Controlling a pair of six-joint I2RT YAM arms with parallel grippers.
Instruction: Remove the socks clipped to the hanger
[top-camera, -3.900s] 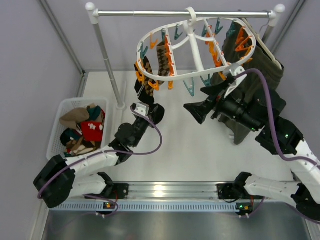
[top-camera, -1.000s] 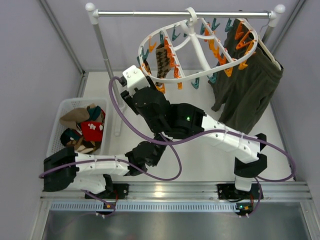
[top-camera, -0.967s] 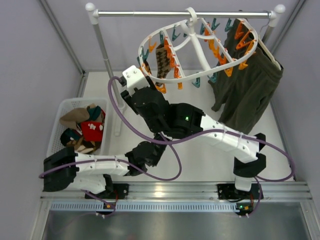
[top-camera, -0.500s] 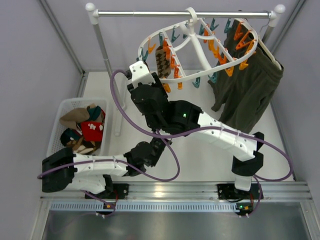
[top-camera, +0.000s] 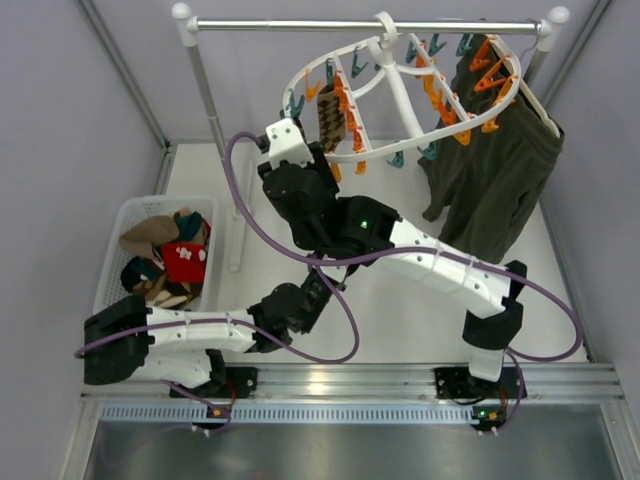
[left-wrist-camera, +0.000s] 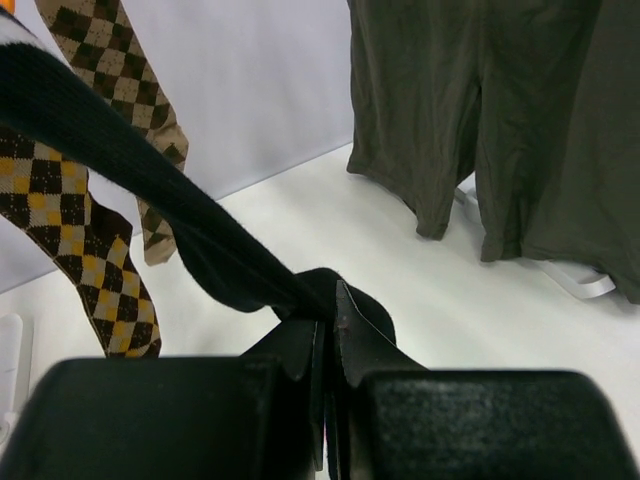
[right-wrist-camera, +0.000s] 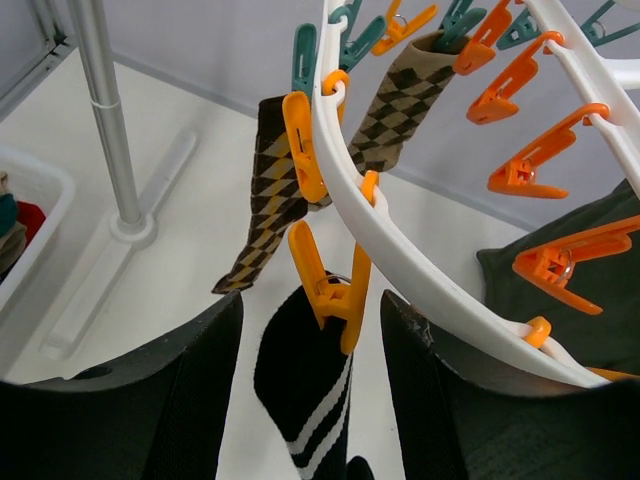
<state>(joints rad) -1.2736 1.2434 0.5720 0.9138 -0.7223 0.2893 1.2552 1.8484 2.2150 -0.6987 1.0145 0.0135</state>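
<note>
Sock (left-wrist-camera: 120, 175) stretches diagonally from orange clip (right-wrist-camera: 325, 280) down into left jaws.

Olive shorts (top-camera: 500, 170) hang from the rail (top-camera: 300, 26) (right end); white basket (top-camera: 108, 262) sits left.

The hanger (top-camera: 398, 100) with socks (top-camera: 330, 118) hangs on the rail (top-camera: 300, 24), basket (top-camera: 160, 200) left, shorts (top-camera: 500, 190) right.
</note>
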